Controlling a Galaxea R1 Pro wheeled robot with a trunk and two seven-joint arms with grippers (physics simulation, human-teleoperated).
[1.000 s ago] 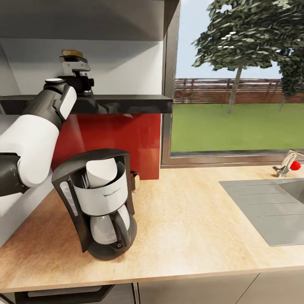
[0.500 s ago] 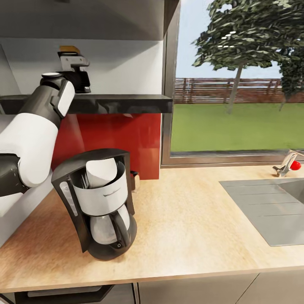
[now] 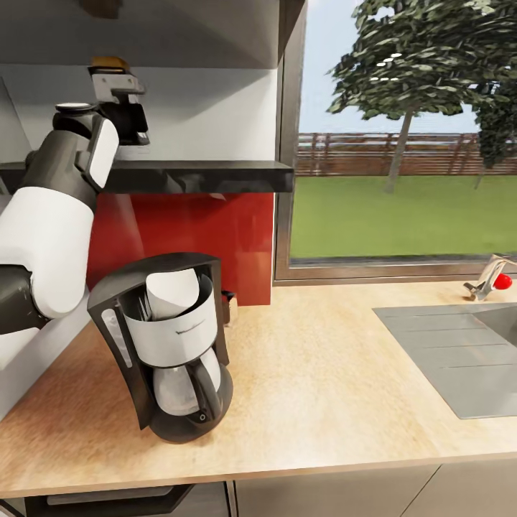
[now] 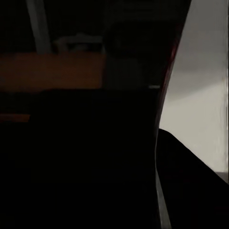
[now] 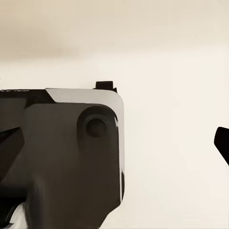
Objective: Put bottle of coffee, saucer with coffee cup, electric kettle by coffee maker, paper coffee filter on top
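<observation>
Light wood runs the width of the head view — the kitchen countertop point(image 3: 323, 373), with the steel sink point(image 3: 459, 355) inset toward the right and the coffee maker point(image 3: 169, 345) standing on it near the left end. A white paper coffee filter point(image 3: 172, 291) already sits in the machine's top. Above, the kitchen shelf point(image 3: 187, 176) crosses the wall, and the left arm point(image 3: 61, 222) reaches up over it. The left gripper point(image 3: 118, 90) is lifted clear of the shelf with the golden-brown lid of the bottle of coffee point(image 3: 108, 63) showing just above its body; it looks clamped on the jar, though the fingers themselves are hidden.

Risks, as I judge them: the descent passes close to the shelf's front edge, and a knock there could jar the bottle loose — or the arm, swinging down, could clip the coffee maker and shove it. The right gripper's jaw state cannot be told.
</observation>
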